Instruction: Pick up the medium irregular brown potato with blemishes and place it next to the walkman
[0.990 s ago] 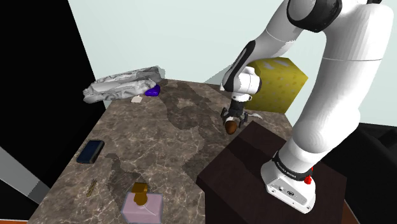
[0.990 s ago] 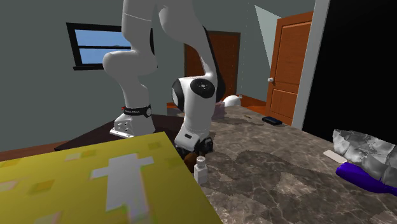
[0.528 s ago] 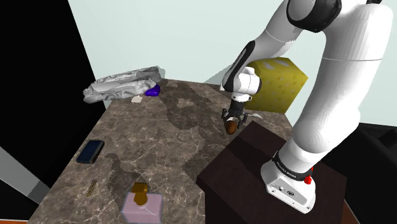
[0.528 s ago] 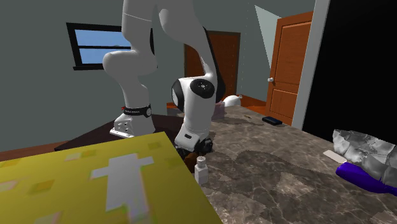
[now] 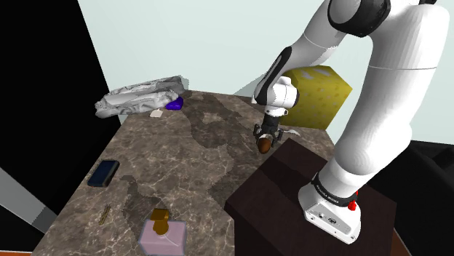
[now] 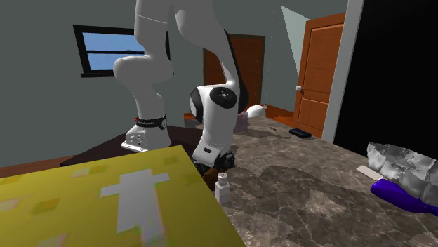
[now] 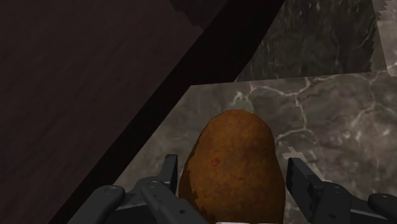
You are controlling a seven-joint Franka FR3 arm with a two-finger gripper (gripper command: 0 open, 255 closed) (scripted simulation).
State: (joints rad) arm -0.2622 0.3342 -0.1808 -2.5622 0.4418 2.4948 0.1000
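Barely budged since a moment ago, squeezing the brown potato (image 7: pixel 230 164) from both sides with the gripper (image 5: pixel 265 137), its long way pointing straight out ahead, low at the table (image 5: pixel 182 167) edge beside the stand (image 5: pixel 287 182), well apart from the walkman (image 5: pixel 103 172) toward the shoulder view's lower left.

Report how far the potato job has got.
Done: the approach; the black pincer is at the blemished brown oval potato, beside the dark stand. In hand: the grasp, hold not confirmed. Left: lifting it, carrying it across the marble table to the flat dark rectangular walkman, and setting it down beside that.
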